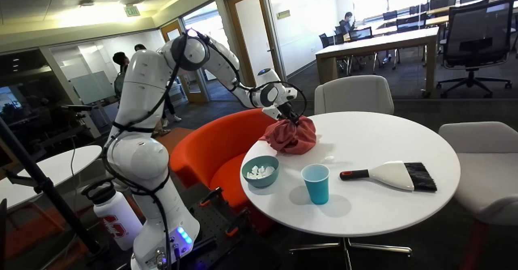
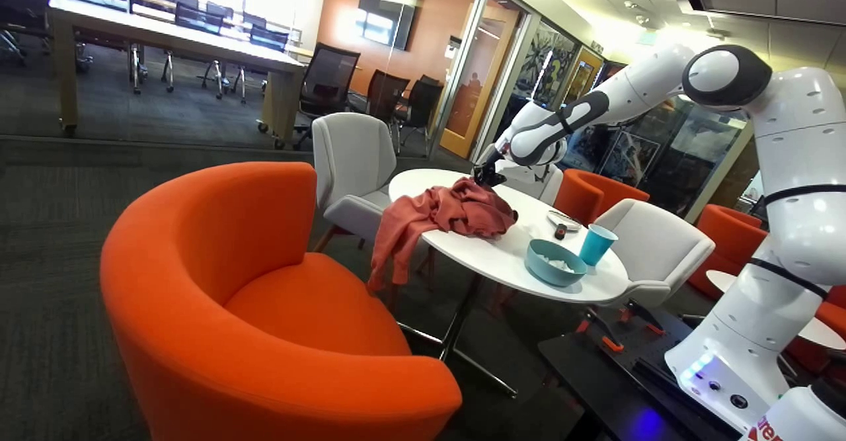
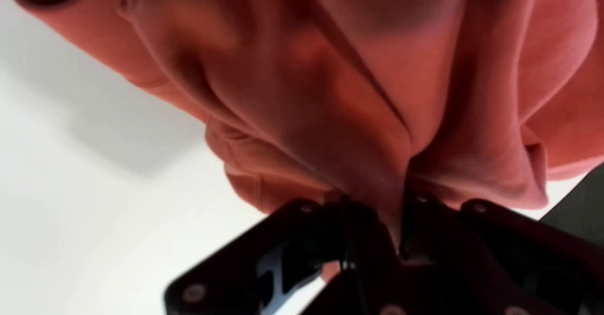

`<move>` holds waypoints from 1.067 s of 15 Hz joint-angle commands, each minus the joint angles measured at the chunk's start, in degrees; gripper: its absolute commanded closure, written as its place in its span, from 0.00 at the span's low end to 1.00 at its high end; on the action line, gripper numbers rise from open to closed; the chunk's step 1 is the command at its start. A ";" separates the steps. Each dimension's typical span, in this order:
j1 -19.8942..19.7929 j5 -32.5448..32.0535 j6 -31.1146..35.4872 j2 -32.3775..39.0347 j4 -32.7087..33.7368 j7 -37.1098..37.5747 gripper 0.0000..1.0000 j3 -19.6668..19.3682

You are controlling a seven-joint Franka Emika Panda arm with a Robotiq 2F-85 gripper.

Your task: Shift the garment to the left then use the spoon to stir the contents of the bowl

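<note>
"Where do we stand?"

"The crumpled coral-red cloth garment (image 1: pixel 292 137) sits bunched on the white round worktop (image 1: pixel 376 140); in an exterior view a length of it hangs past the edge at eight o'clock, toward the padded orange armchair (image 2: pixel 291 309)."

"What has hold of it?"

"Black jointed fingers (image 3: pixel 369 239), pinching one fold; the wrist view shows the cloth running between them."

"The shift seems in hand. How to pull?"

"I'd read left as toward that armchair: draw it low and slow. One fold carries the load, so a jerk could slip it, and the hanging length may drag the rest off."

"And around it?"

"By a clock centred on it in an exterior view: the round teal bowl (image 1: pixel 262 182) of white chunks (image 1: pixel 259 172) near at half past seven, not touching; a small pale thing (image 1: pixel 328 159), too faint to name, at four; the tapered turquoise cup (image 1: pixel 317 189) at five; beyond, at four again, the flat white brush with black bristles (image 1: pixel 390 175)."

"The spoon?"

"I can't pick it out for certain, so don't sweep cloth over that pale thing. Let go once the bowl has room for stirring, spreading the fingers wide before rising."
</note>
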 commanded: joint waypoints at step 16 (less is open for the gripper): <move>-3.61 -0.68 -11.47 21.30 35.50 29.17 0.97 -21.42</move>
